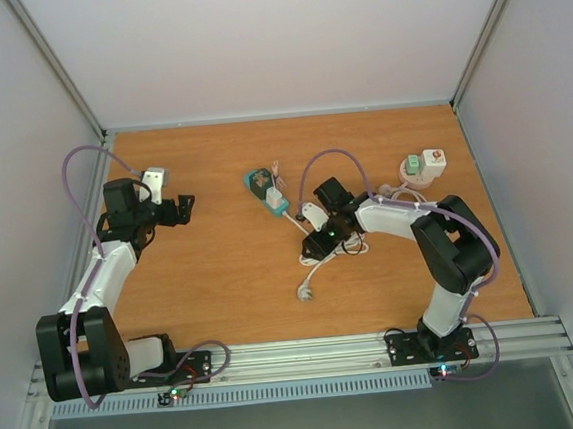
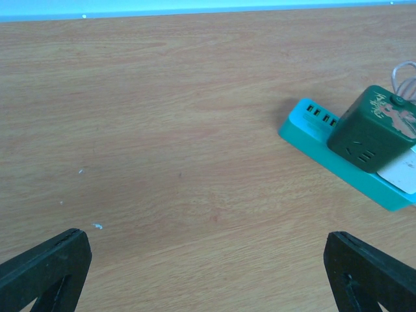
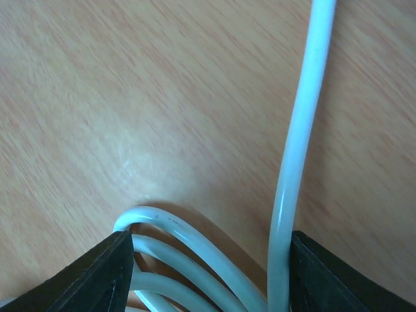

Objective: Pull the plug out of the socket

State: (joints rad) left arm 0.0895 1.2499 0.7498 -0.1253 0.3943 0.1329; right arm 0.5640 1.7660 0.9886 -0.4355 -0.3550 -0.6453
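The brown desk [image 1: 222, 280] holds it all. The left jaws are wide open with nothing in them, well away from the socket [image 2: 305, 127]. The right jaws are half open around loops of white cord [image 3: 299, 130]; I cannot tell if they squeeze it. The blue socket lies mid-desk with a green cube [image 2: 374, 127] and the white plug [image 2: 400, 172] stuck in it. The plug looks small, light, hard and smooth. Better to grab its sides, I think, not the bendy cord. The socket looks light too, so it may lift along.
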